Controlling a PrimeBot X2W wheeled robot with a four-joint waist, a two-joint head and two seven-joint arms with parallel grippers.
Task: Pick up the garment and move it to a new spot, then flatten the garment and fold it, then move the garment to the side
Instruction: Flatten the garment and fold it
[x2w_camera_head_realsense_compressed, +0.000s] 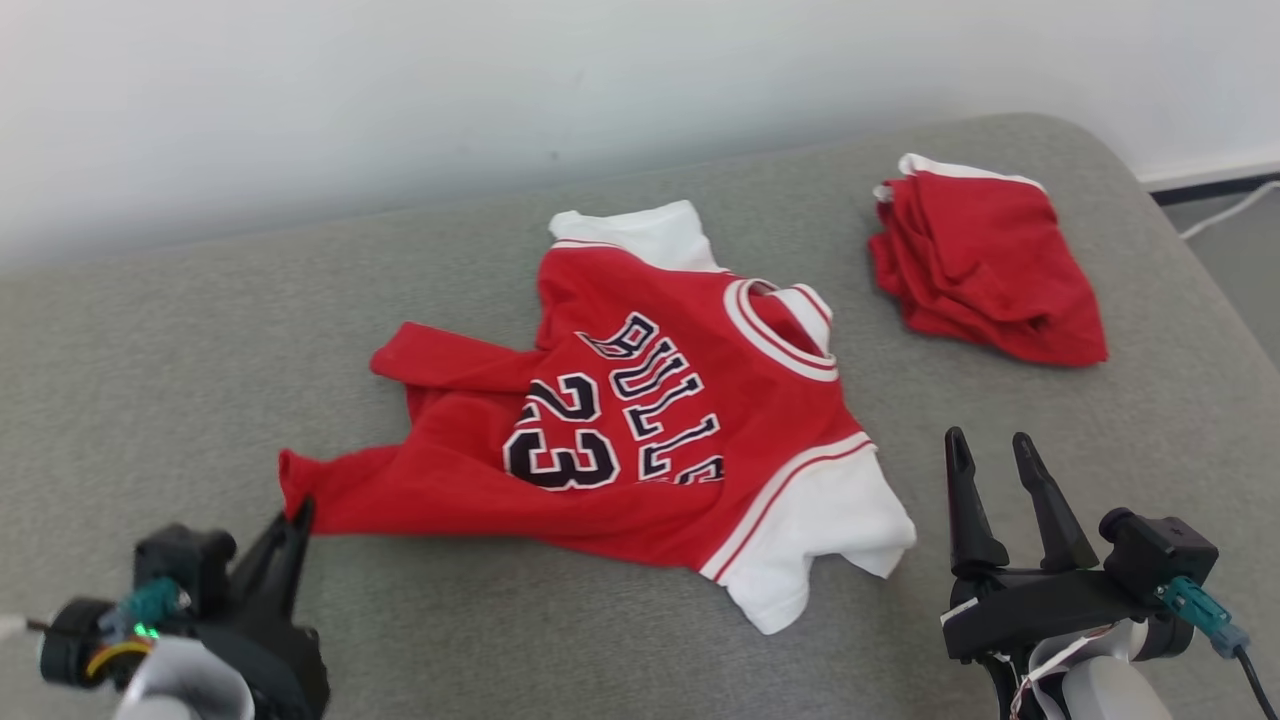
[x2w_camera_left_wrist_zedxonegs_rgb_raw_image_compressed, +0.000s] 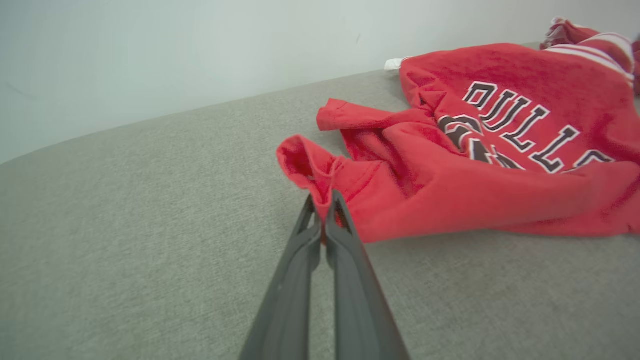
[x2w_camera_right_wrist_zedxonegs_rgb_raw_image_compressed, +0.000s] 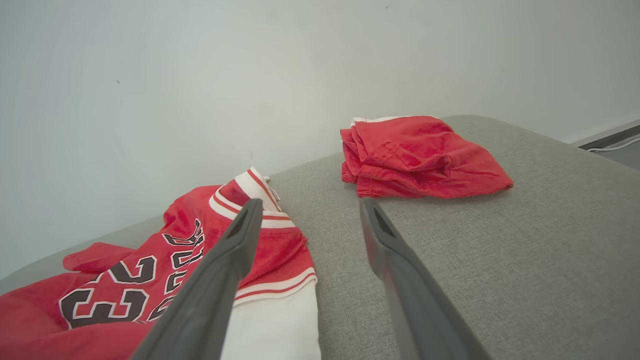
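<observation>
The garment (x2w_camera_head_realsense_compressed: 640, 420) is a red jersey with white sleeves and dark "BULLS 23" lettering, lying rumpled on the grey cushion (x2w_camera_head_realsense_compressed: 200, 350). My left gripper (x2w_camera_head_realsense_compressed: 298, 512) is shut on the jersey's near-left hem corner. In the left wrist view the two fingers pinch that red corner (x2w_camera_left_wrist_zedxonegs_rgb_raw_image_compressed: 320, 170), which bunches up above the tips of the left gripper (x2w_camera_left_wrist_zedxonegs_rgb_raw_image_compressed: 324, 200). My right gripper (x2w_camera_head_realsense_compressed: 990, 445) stands open just right of the jersey's white sleeve (x2w_camera_head_realsense_compressed: 830, 540), with nothing between its fingers. The right wrist view shows the right gripper (x2w_camera_right_wrist_zedxonegs_rgb_raw_image_compressed: 310, 205) open above bare cushion beside the jersey (x2w_camera_right_wrist_zedxonegs_rgb_raw_image_compressed: 200, 255).
A second red cloth (x2w_camera_head_realsense_compressed: 985, 265), folded into a pile, lies at the cushion's far right and also shows in the right wrist view (x2w_camera_right_wrist_zedxonegs_rgb_raw_image_compressed: 420, 157). A pale wall (x2w_camera_head_realsense_compressed: 400, 90) runs behind the cushion. The cushion's rounded edge drops off at the right, where a white cable (x2w_camera_head_realsense_compressed: 1235, 210) lies on the floor.
</observation>
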